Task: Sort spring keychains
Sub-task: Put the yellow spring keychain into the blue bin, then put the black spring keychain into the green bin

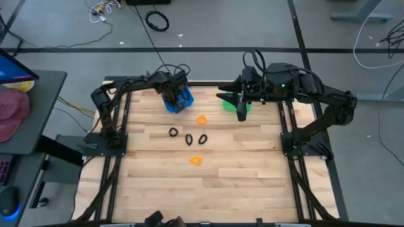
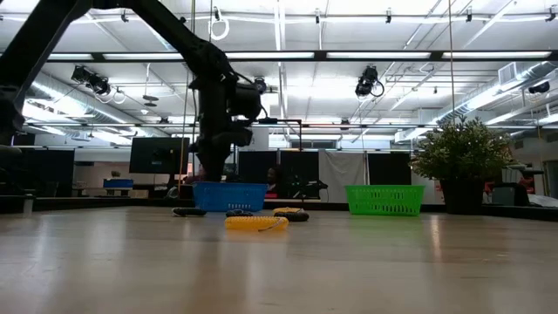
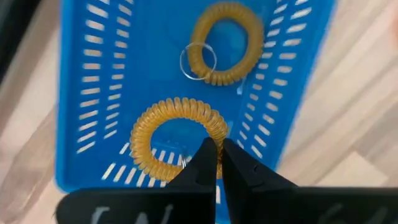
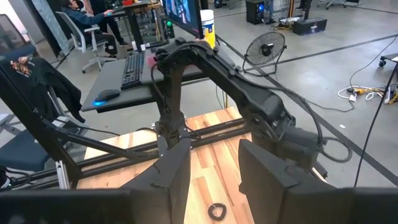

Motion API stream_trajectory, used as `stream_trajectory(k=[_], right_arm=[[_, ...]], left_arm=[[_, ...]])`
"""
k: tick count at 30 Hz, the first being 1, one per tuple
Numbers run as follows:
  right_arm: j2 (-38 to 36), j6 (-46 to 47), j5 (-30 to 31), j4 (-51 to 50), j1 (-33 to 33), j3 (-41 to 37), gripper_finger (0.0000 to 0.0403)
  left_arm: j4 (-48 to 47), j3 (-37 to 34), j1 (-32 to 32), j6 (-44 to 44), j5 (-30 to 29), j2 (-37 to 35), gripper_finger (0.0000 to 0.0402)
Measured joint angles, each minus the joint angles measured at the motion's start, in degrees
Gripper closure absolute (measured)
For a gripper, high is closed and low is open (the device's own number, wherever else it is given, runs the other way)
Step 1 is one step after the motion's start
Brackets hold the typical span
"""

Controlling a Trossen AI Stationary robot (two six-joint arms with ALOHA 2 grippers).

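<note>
While the left arm hangs over the blue basket, the sort stands partway done:

Step in hand: the left gripper (image 3: 216,163) hovers above the blue basket (image 1: 177,99) at about 11 o'clock on the tabletop (image 1: 208,183). Its fingers are pressed together; the wrist view shows an orange keychain (image 3: 179,147) just past their tips, and I cannot tell whether they pinch its coil or it lies free on the basket floor. I judge this the drop-off of an orange ring.

Already sorted: a second orange keychain (image 3: 225,42), with a thin metal ring, lies in the same basket.

Right arm: the right gripper (image 4: 214,168) waits beside the green basket (image 1: 232,103) at about 1 o'clock, fingers parted and holding nothing.

Left to sort: one orange ring (image 1: 201,119) at 12 o'clock of the tabletop's middle, another orange ring (image 1: 196,160) toward 6 o'clock, and three black rings (image 1: 188,139) in a loose row between them, apart from one another.

Next move calls for: by my reading, lifting clear of the basket, then reaching for a loose ring, orange to blue; black likely to green.

Orientation: the loose rings lie flat. The orange one toward 6 o'clock looks slightly oval, long axis running 3 to 9 o'clock; the others are too small to give a direction.
</note>
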Motion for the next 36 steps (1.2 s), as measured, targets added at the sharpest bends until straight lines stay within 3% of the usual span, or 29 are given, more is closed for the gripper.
stream_trajectory(k=[11,21,28,36], right_arm=[[0.00,0.46,0.00,-0.02,0.01,0.00,0.0266],[0.00,0.44,-0.02,-0.04,0.01,0.00,0.0266],[0.00,-0.03,-0.02,-0.21,0.00,0.00,0.0266],[0.00,-0.63,-0.02,-1.16,-0.01,0.00,0.0266]], left_arm=[[1.14,0.00,-0.55,0.23,0.92,3.31,0.0380],[-3.02,2.53,-0.63,2.32,1.05,3.31,0.0257],[-13.20,11.43,-0.88,6.45,3.47,3.29,0.0198],[-22.20,26.97,-3.99,7.00,3.40,2.10,0.0207]])
